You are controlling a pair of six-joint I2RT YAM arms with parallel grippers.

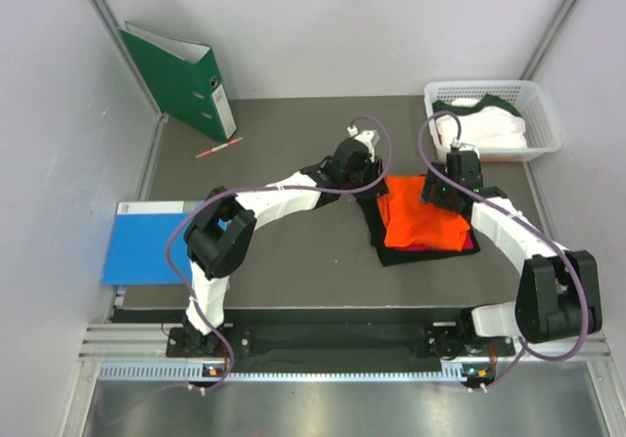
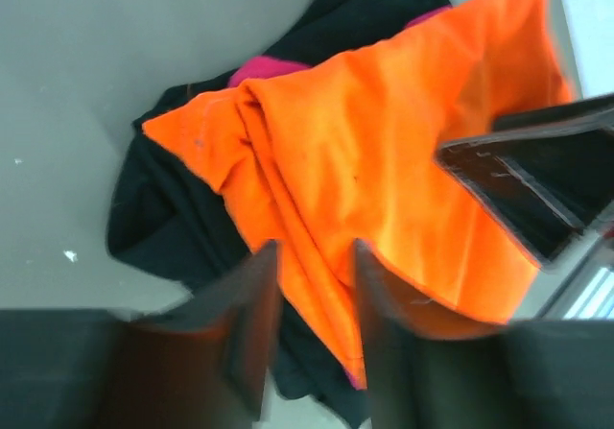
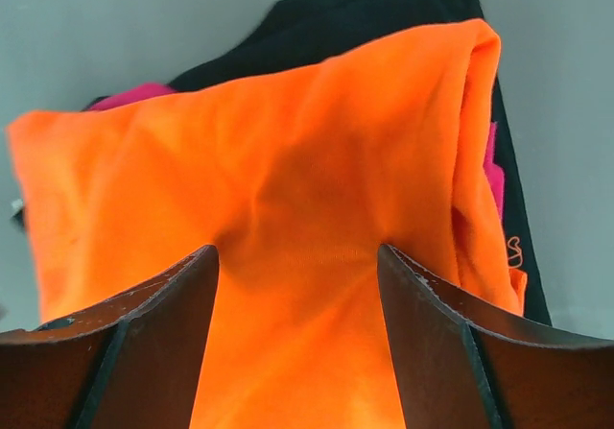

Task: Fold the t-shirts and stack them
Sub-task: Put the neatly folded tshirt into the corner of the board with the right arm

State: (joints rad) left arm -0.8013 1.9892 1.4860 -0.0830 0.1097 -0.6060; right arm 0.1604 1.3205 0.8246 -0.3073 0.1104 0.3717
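Observation:
The orange t-shirt (image 1: 423, 224) lies folded on top of a pile, with the magenta t-shirt (image 2: 264, 67) and the black t-shirt (image 1: 376, 227) under it. The white t-shirt with dark green trim (image 1: 489, 129) lies in the basket. My left gripper (image 1: 366, 179) is at the pile's far left corner. In the left wrist view (image 2: 315, 261) it is open, and an edge of the orange t-shirt (image 2: 384, 160) runs between its fingers. My right gripper (image 1: 440, 193) is open over the far right of the orange t-shirt (image 3: 288, 160), its fingertips (image 3: 213, 256) above the cloth.
A white basket (image 1: 479, 87) stands at the back right. A green ring binder (image 1: 181, 80) stands at the back left, with a red pen (image 1: 218, 148) near it. A blue folder (image 1: 147, 241) lies at the table's left edge.

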